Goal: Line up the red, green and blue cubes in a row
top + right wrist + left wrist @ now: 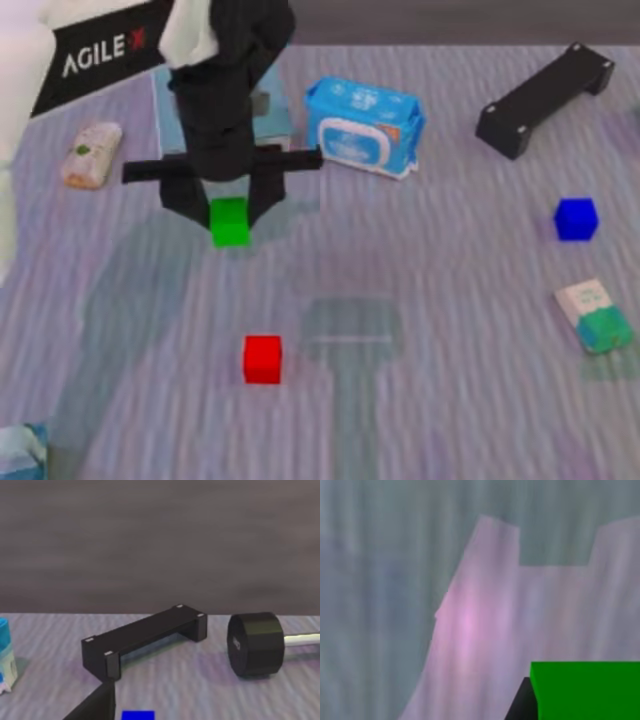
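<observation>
Lavender-grey tabletop [450, 300] fills the top view, with a dark band along its far edge. My left gripper [228, 212] hangs over the left half of the table, its two black fingers clamped on the green cube [229, 222] — one finger on each side of it. The left wrist view shows that cube's green face close up in a corner, with a dark finger edge beside it and the gripper's shadow on the surface beyond.

Nearer the front, the red cube [262, 358] sits alone, well apart from the green one. The blue cube [576, 219] rests far off on the right side of the table, and also shows at the bottom edge of the right wrist view.

Among the clutter, a light blue wipes pack [362, 126] lies behind and to the right of the left gripper, a black bridge-shaped block [545, 98] sits at the far right, and a white-and-teal packet [595, 315] lies in front of the blue cube. My right gripper shows only a dark tip in its wrist view — I cannot tell its state.
</observation>
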You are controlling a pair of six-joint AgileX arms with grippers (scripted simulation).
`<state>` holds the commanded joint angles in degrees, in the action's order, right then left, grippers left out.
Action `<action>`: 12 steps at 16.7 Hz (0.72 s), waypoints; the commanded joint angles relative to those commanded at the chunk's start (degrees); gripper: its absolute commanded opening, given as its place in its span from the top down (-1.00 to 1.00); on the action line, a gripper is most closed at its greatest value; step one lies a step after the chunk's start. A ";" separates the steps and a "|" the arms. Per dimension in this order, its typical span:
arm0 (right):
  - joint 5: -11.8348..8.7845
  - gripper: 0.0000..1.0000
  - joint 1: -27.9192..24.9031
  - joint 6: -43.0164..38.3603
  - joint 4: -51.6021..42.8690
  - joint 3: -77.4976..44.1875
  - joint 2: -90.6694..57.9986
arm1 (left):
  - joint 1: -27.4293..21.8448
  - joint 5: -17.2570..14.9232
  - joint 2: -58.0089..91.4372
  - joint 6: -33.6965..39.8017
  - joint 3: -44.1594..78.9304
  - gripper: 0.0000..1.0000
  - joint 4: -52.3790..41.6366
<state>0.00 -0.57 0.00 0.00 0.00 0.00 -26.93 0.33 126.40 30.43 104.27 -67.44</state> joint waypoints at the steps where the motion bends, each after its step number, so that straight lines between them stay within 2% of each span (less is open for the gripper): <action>1: 0.00 -1.00 0.00 0.00 0.00 0.00 0.00 | -3.24 0.02 -0.78 2.52 -0.96 1.00 0.00; 4: 0.00 -1.00 0.00 0.00 0.00 0.00 0.00 | -12.55 0.11 -3.19 9.66 -3.61 1.00 0.14; 6: 0.00 -1.00 0.00 0.00 0.00 0.00 0.00 | -16.79 0.20 -4.67 13.22 -4.97 1.00 0.39; 8: 0.00 -1.00 0.00 0.00 0.00 0.00 0.00 | -18.63 0.26 -5.45 14.97 -5.65 1.00 0.56; 12: 0.00 -1.00 0.00 0.00 0.00 0.00 0.00 | -18.53 0.23 -5.23 14.91 -5.47 1.00 0.55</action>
<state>0.00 -0.57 0.00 0.00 0.00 0.00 -45.46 0.56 121.17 45.35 98.80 -66.89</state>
